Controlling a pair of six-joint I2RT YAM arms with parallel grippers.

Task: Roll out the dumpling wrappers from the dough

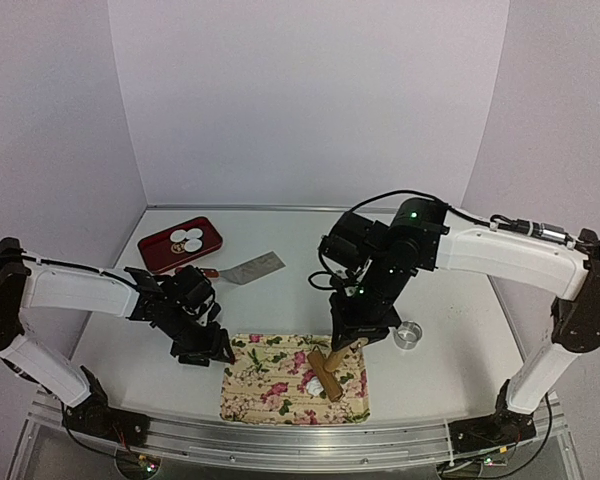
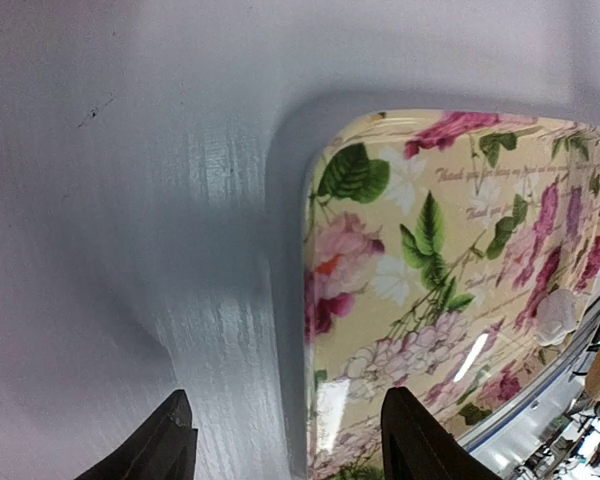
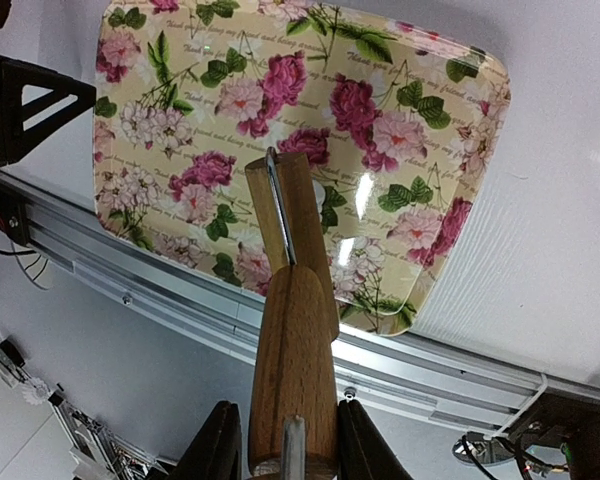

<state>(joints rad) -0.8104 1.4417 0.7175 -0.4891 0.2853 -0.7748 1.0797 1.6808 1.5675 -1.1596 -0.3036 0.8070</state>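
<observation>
A small white lump of dough (image 1: 309, 383) lies on the floral tray (image 1: 270, 395) near the table's front edge. My right gripper (image 1: 352, 337) is shut on the handle of a wooden roller (image 1: 327, 373), whose head hangs over the tray beside the dough. In the right wrist view the roller (image 3: 292, 330) sits between my fingers (image 3: 218, 445) and hides the dough. My left gripper (image 1: 206, 346) is open and empty, low at the tray's left edge. In the left wrist view, the dough (image 2: 558, 312) is at far right. Round white dumpling wrappers (image 1: 187, 238) lie in a red tray (image 1: 158, 255).
A metal scraper (image 1: 252, 268) lies right of the red tray. A metal ring (image 1: 408, 335) stands on the table right of my right gripper. The aluminium rail (image 3: 180, 290) runs along the table's front edge just below the floral tray (image 3: 180, 120).
</observation>
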